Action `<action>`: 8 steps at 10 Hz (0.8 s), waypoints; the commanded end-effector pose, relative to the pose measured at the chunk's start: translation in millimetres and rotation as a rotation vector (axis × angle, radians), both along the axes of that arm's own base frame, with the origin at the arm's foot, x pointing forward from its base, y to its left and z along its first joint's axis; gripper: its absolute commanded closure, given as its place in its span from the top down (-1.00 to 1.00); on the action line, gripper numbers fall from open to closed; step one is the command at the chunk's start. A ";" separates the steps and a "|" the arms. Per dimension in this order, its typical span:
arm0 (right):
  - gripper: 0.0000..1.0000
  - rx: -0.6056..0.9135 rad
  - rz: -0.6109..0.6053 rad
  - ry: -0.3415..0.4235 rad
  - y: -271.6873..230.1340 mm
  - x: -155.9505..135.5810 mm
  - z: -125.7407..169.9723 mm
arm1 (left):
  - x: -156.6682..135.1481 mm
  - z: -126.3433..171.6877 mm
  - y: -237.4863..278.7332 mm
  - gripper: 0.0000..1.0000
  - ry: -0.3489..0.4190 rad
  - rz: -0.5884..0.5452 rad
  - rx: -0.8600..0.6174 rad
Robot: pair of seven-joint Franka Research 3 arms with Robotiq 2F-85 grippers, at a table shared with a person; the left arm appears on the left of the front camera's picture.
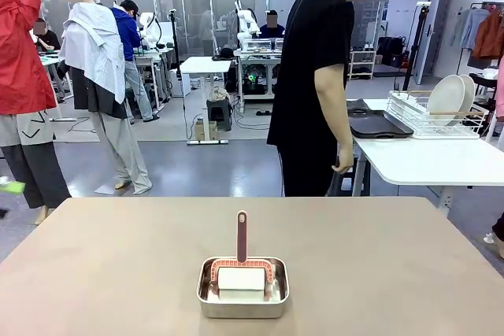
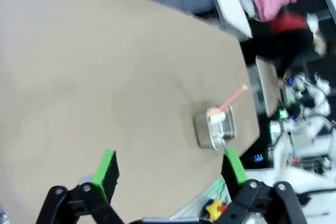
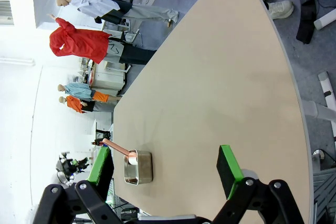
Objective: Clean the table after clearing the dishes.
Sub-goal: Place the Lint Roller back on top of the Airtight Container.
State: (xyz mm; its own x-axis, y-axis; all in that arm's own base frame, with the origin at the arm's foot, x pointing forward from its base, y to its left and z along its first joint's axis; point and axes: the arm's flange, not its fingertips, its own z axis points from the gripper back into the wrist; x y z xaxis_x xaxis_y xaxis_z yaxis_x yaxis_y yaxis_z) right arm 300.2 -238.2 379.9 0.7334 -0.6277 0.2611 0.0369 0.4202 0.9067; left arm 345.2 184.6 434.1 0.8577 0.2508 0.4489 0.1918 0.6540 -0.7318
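Observation:
The beige table (image 1: 118,257) stretches across the front view, bare except for a small steel pan (image 1: 242,287) holding a pink-handled roller near the front edge. White plates (image 1: 450,97) stand upright in a wire rack on the white side table at the right, with dark trays (image 1: 376,125) lying next to the rack. My left gripper (image 2: 168,156) hangs open above the table (image 2: 105,66), the pan (image 2: 215,127) just beyond its right finger. My right gripper (image 3: 165,150) is open too, high over the table (image 3: 220,77), with the pan (image 3: 138,167) near its left finger.
A person in black (image 1: 315,76) stands at the table's far edge beside the white side table (image 1: 433,159), one hand hanging down. Other people and workstations fill the background. The table's rounded corner and the floor lie at the top right of the right wrist view.

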 end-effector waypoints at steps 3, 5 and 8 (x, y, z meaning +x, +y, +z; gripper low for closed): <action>1.00 0.010 -0.004 -0.011 1.3 0.8 1.4 | -52.8 -12.8 38.2 1.00 0.040 0.338 -0.011; 1.00 0.010 -0.004 -0.011 1.3 0.8 1.4 | -70.3 -21.0 54.9 1.00 0.193 0.525 0.080; 1.00 0.010 -0.004 -0.011 1.3 0.8 1.4 | -59.6 -16.0 73.8 1.00 0.117 0.440 0.052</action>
